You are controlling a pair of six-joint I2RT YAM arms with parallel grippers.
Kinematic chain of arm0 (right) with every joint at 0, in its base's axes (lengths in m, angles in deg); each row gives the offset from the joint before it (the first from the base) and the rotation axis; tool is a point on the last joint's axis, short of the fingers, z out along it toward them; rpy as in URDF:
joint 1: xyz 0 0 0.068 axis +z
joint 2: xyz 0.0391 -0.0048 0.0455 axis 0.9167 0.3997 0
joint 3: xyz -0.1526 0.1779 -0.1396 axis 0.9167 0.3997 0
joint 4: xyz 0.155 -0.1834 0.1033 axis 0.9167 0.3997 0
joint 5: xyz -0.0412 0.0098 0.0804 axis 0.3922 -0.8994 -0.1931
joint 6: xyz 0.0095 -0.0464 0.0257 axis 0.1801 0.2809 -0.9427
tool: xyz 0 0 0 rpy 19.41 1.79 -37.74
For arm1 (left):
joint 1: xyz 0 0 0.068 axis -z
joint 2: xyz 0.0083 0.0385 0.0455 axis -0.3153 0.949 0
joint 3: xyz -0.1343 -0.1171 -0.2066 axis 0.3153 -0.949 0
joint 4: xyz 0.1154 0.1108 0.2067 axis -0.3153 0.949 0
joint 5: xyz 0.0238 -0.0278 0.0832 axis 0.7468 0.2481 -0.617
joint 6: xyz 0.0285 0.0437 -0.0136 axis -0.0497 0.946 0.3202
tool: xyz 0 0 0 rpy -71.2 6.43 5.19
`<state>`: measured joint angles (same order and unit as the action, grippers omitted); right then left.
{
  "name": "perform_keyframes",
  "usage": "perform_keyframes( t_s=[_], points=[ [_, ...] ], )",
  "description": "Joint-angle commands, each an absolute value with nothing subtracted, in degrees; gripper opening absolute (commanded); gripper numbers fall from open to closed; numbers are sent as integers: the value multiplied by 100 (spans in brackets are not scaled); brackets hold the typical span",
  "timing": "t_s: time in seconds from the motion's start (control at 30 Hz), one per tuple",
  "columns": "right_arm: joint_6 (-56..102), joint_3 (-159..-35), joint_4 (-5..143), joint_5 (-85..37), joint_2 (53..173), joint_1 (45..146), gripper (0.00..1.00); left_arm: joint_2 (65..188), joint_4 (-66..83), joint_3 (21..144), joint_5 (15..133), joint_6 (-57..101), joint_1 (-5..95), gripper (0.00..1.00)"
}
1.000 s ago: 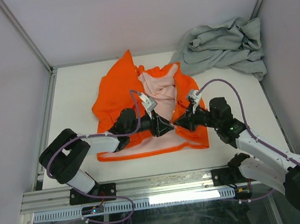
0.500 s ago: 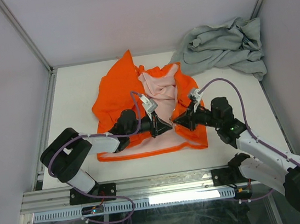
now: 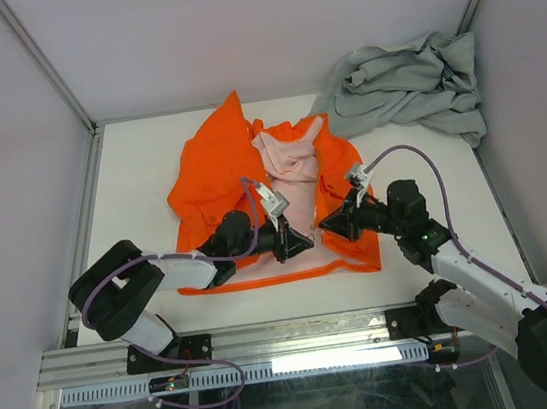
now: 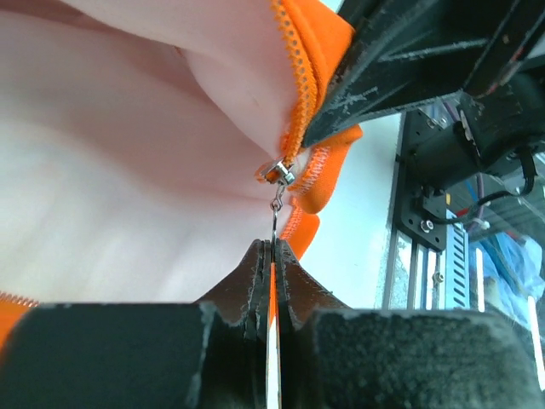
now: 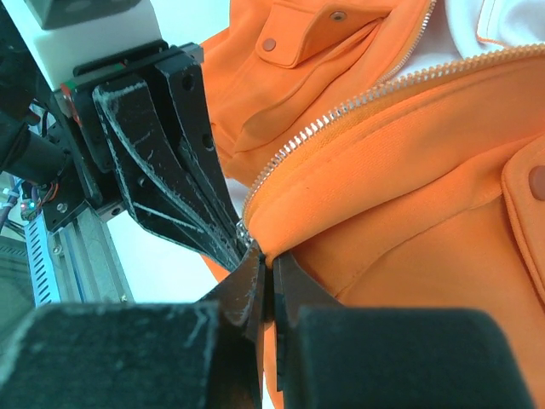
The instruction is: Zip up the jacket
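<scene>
Zip prep, bright orange fabric jacket [image 3: 210,162]
Jaws shut: left on silver zipper pull [image 4: 276,183], right anchoring hem [image 5: 341,223] beside it.

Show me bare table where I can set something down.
Bare table left of the jacket, and right of it, this side of the grey garment. Crowded at the jacket's near hem, where left gripper and right gripper pinch it.

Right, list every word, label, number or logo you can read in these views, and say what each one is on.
None can be read.
The jacket shows no label or print, nor does the grey garment.
The left gripper and right gripper carry no markings.
The snap buttons on the jacket are too small to show any stamp.
</scene>
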<state>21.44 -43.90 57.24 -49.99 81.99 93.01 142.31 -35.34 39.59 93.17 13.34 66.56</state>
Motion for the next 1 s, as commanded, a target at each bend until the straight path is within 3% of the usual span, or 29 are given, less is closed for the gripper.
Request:
perform_keyframes(
  t_s=[0.0,0.03,0.13,0.3,0.5,0.73,0.97],
  points=[
    [2090,-4498,4906,-5080,8140,9185,0,13680,-2621,3820,8622,1069,6707,0],
    [2103,-4458,4899,-5082,8149,9184,0,13519,-2327,3897,8383,1020,6711,1],
    [2130,-4342,4893,-5045,8134,9179,0,12964,-1082,4240,7621,854,6710,20],
    [2172,-4207,4934,-4829,8090,9178,0,12771,1310,5098,6119,-74,6710,38],
    [2095,-4032,4868,-4589,7995,9175,0,12873,2792,5791,5677,-749,6708,57],
    [1931,-3850,4720,-4418,7901,9173,0,13855,4201,6935,5380,-1023,6770,60],
    [1807,-3731,4727,-4383,7642,9171,0,15051,5214,8088,4875,-1183,6921,57]
  ],
)
